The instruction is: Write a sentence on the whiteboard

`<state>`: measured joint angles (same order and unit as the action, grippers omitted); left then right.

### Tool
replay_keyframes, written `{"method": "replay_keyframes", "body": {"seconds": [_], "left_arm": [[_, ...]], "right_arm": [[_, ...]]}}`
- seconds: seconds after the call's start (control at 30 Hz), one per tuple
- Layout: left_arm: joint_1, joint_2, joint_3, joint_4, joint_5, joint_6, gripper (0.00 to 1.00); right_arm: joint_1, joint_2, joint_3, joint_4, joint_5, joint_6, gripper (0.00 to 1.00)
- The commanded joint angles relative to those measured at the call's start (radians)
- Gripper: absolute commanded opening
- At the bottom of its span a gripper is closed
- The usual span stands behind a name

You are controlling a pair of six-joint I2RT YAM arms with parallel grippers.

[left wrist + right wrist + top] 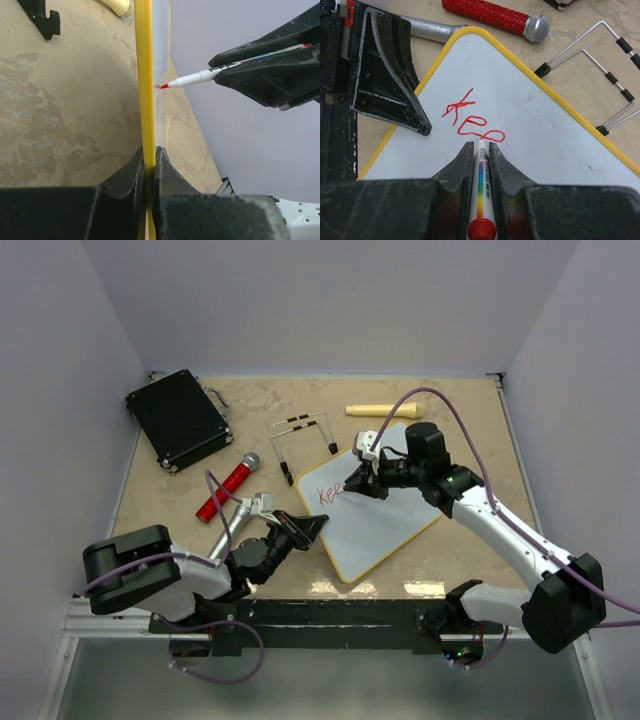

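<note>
The left hand (149, 156), at 6 o'clock, pinches the yellow frame of the whiteboard (143, 75), which is seen edge-on and runs up to 12 o'clock. From 2 o'clock the right hand (235, 66) grips a marker (200, 77), its red tip touching the board's face. Tan counter (65, 110) fills the 9 o'clock side.

The whiteboard (380, 525) is smooth, glossy white w/ a yellow frame; the marker (481, 200) has a shiny plastic barrel. At 9 o'clock of the board, the mic (226, 488): red glitter body, metal mesh head. At 11, the wire stand (300, 421): metal with black sleeves and feet. The table (460, 420): mottled beige, slight sheen.
</note>
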<state>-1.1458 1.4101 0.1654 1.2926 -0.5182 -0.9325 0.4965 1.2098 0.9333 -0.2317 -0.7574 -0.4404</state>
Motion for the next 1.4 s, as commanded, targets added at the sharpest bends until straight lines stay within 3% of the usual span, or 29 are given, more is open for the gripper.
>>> {"method": "replay_keyframes", "body": {"seconds": [0.0,0.2,0.4,0.97,1.37], "left_arm": [[-0.005,-0.005,0.005,0.112,0.029,0.083,0.0],[-0.005,-0.008,0.002,0.112,0.03,0.081,0.0],[-0.005,-0.013,-0.001,0.108,0.03,0.081,0.0],[-0.003,0.0,0.002,0.122,0.038,0.081,0.0],[0.0,-0.008,-0.006,0.122,0.035,0.08,0.0]], "right_arm": [[0.001,0.004,0.022,-0.092,0.015,-0.057,0.0],[-0.006,-0.039,0.019,-0.006,0.136,0.011,0.0],[-0.035,-0.042,0.053,-0.005,0.055,0.011,0.0],[-0.039,-0.009,0.045,0.088,0.092,0.068,0.0],[-0.038,-0.016,0.021,-0.06,0.043,-0.035,0.0]]}}
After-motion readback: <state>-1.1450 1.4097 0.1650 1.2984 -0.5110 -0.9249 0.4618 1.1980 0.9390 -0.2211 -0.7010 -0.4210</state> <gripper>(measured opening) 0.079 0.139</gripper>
